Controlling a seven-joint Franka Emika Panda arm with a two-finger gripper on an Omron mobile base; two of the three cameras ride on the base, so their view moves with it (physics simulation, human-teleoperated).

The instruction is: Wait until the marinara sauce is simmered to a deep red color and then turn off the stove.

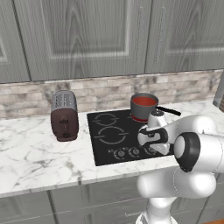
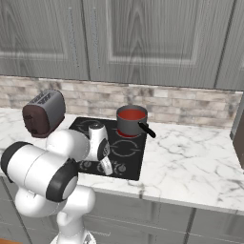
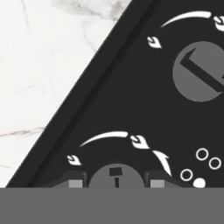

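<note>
Smooth red marinara sauce (image 1: 144, 101) fills the small grey saucepan (image 2: 131, 122) at the back of the flat black glass stove (image 1: 109, 135); tool (image 3: 116, 183) open around a front round knob (image 3: 115, 176).

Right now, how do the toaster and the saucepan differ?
The toaster is a brown and silver box; the saucepan is round grey metal with a black handle. The toaster stands on the marble counter left of the stove; the saucepan sits on a back burner. The saucepan holds red sauce; nothing shows in the toaster's slots. Both stand upright near the backsplash.
</note>
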